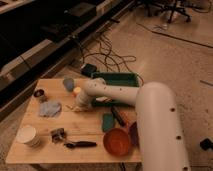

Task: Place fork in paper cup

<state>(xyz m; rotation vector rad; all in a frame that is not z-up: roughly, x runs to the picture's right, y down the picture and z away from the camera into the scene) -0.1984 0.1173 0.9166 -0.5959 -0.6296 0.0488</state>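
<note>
At the near left corner of the worktop (92, 131) stands the paper cup (28, 135), upright, its wide mouth facing up. Just right of it sit a small metal object (57, 134) and the black-handled tool (80, 145), with an orange bowl (117, 141) further right. The first two lie close to the route to the cup, so the carry is best made high enough to pass over them.

At mid-worktop the gripper (78, 106) is down at the surface, just right of the blue cloth (50, 108). The jaws are fully closed and appear to pinch the fork (70, 107), a pale sliver poking out left toward the cloth. How firm the hold is cannot be told.

The step in hand is the lift. It calls for a slow, straight rise so the thin fork neither swivels in the pinch nor snags the cloth. Then comes a move near and left until the fork hangs over the cup's rim. Tipping the fork close to upright before lowering should let its end drop inside rather than knock the light cup over.

Further back, the small dark tin (40, 93), the blue-grey cup (68, 83) and the green tray (120, 76) lie off that route.
</note>
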